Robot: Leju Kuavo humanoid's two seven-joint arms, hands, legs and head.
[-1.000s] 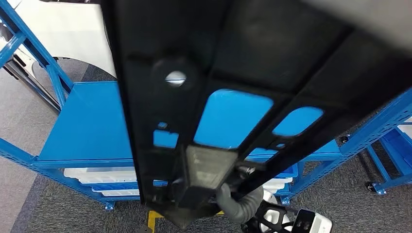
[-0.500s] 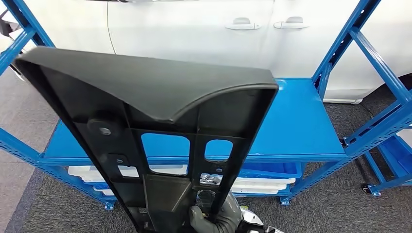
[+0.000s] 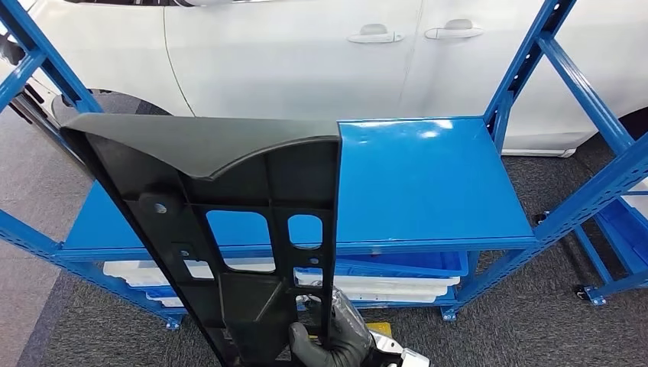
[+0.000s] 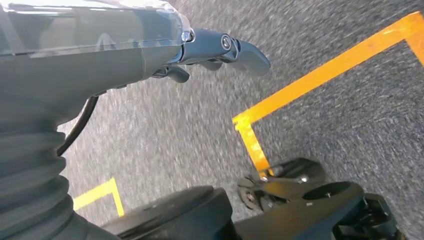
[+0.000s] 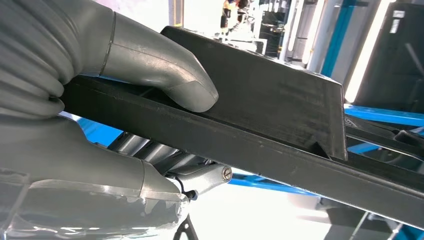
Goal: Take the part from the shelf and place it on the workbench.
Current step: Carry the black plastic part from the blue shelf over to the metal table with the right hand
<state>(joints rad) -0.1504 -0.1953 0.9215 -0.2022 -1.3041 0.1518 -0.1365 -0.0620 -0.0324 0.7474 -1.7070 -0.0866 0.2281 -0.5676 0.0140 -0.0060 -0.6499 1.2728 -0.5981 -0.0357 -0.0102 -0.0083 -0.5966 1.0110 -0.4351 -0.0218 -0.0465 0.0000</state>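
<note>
A blue shelf (image 3: 428, 183) stands before a white car (image 3: 290, 53) on grey carpet (image 3: 535, 321). The right robot hand (image 3: 330, 342) grips the black part (image 3: 229, 229), its lower end cut off. The left robot hand (image 4: 220, 50) hangs with fingers curled, holding nothing.

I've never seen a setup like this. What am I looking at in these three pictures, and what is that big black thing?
It is a two-armed robot seen through its own cameras. One picture looks down from its head: its right hand grips the bottom of a long black plastic part, held upright before a blue shelf, with a white car behind. Another comes from the right wrist: the thumb presses on the part's edge. The third comes from the left wrist: the left hand hangs over grey floor with yellow tape, holding nothing.
</note>
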